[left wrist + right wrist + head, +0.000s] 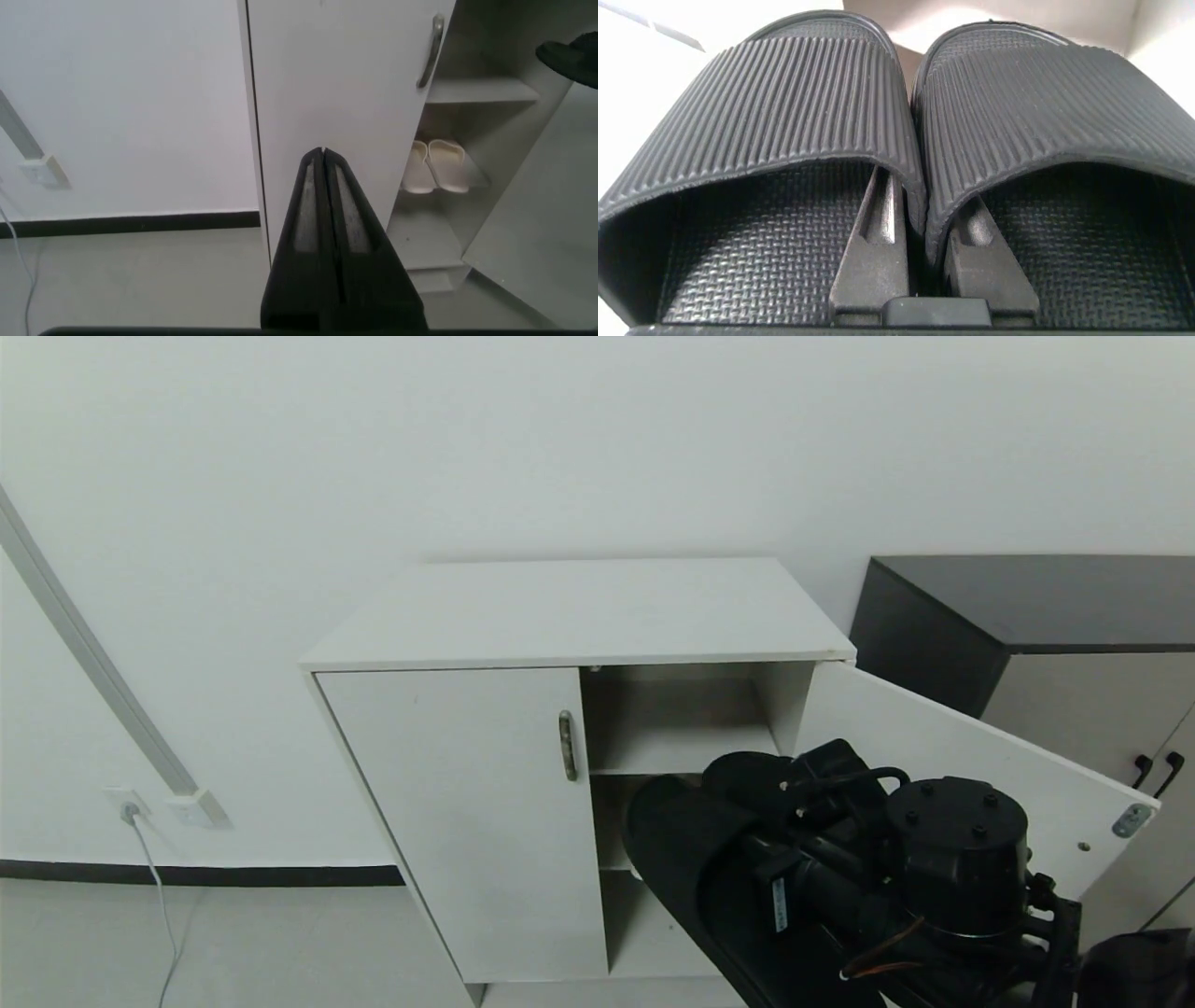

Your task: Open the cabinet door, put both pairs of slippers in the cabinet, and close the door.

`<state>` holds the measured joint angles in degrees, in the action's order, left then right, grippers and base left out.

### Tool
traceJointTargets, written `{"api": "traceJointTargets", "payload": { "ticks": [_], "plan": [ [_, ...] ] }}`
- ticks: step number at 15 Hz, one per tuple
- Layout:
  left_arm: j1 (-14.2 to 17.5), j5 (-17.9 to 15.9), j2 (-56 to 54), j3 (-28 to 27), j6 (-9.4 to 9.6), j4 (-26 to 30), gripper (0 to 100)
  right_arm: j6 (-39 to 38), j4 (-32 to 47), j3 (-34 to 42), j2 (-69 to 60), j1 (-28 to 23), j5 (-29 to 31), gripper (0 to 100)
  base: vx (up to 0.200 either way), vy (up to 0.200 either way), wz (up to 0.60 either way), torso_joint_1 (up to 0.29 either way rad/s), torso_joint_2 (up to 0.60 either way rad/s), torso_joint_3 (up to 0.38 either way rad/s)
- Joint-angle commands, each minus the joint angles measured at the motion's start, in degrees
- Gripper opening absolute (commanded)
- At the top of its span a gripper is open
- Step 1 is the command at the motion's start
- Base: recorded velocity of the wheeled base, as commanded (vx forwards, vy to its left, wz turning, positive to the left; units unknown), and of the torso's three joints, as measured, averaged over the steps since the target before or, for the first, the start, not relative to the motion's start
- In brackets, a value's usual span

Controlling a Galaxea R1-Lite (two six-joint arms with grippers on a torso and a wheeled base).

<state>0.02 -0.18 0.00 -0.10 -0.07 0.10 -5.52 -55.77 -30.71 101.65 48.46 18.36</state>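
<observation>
The white cabinet stands against the wall with its left door closed and its right door swung wide open. In front of the open half, my right gripper is shut on the pair of black slippers, pinching their two inner side walls together. The black slippers are held side by side at about middle-shelf height. A pair of white slippers lies on an inner shelf. My left gripper hangs shut and empty in front of the closed left door, apart from it.
A dark-topped cabinet stands just right of the open door. A wall socket with a cable and a slanted trunking strip sit on the wall to the left. Bare floor lies before the cabinet.
</observation>
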Motion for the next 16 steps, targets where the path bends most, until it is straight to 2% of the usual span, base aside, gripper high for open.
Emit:
{"api": "traceJointTargets", "payload": {
  "ticks": [1,10,16],
  "plan": [
    [0.1,0.0,0.0,0.0,-0.01,0.0,0,0.0,0.0,0.1,0.0,0.1,0.0,0,0.0,0.0,0.0,-0.173,0.51,0.32],
    [0.1,0.0,0.1,0.0,-0.01,0.0,0,0.0,0.0,0.1,0.1,0.1,-0.1,0,0.0,0.0,0.0,-0.142,0.48,0.332],
    [0.1,0.0,0.0,0.0,-0.01,0.0,0,0.0,0.0,0.1,0.2,0.1,-0.1,0,0.0,0.0,0.0,-0.06,0.44,0.378]
  ]
}}
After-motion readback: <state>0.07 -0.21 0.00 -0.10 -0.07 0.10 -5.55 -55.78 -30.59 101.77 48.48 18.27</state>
